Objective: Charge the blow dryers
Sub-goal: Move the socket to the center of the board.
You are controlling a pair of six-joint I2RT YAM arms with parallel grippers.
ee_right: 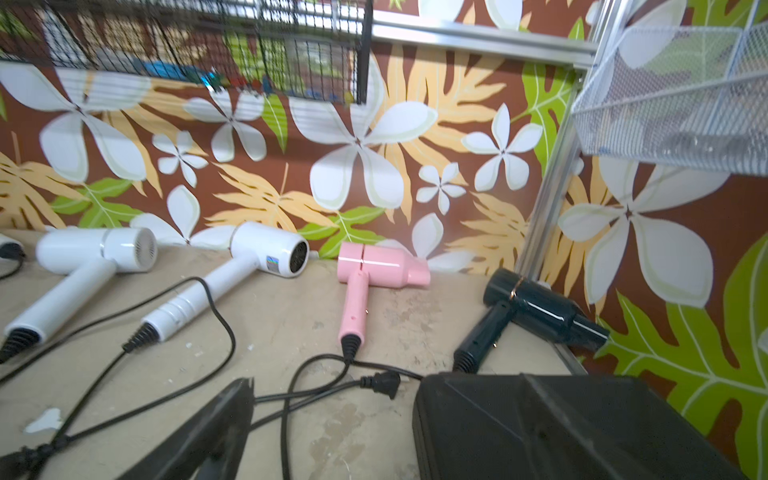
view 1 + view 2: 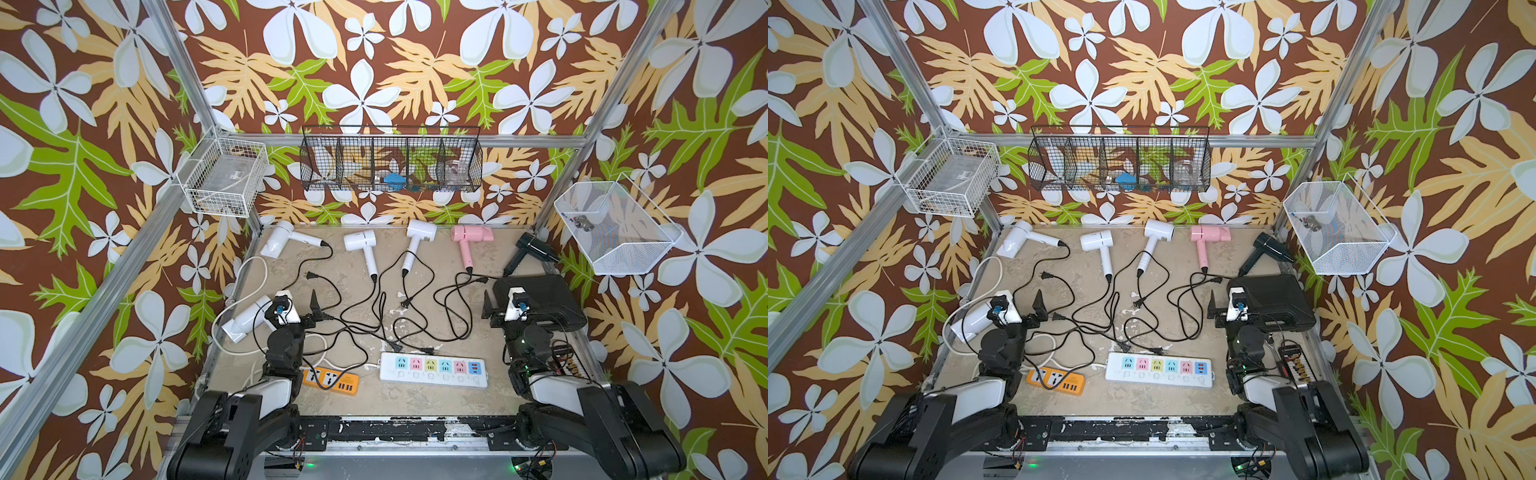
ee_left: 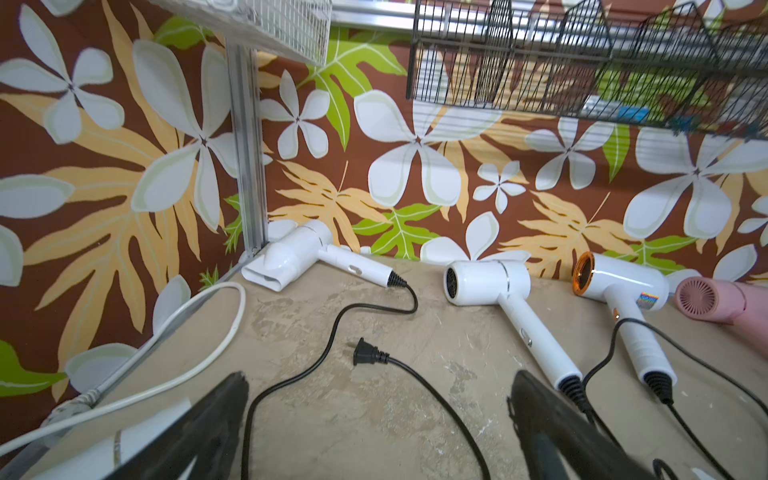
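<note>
Five blow dryers (image 2: pixel 360 242) line the table (image 2: pixel 415 401) edge at twelve o'clock; a sixth dryer (image 2: pixel 245 320) lies at nine o'clock beside my left gripper (image 3: pixel 378 378). It and my right gripper (image 1: pixel 382 390) both gape wide, holding nothing.

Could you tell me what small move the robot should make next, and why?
Probably ease the open left gripper forward and down onto the loose plug lying just ahead of it; it holds nothing, and the white strip shows no plug in its sockets.
</note>
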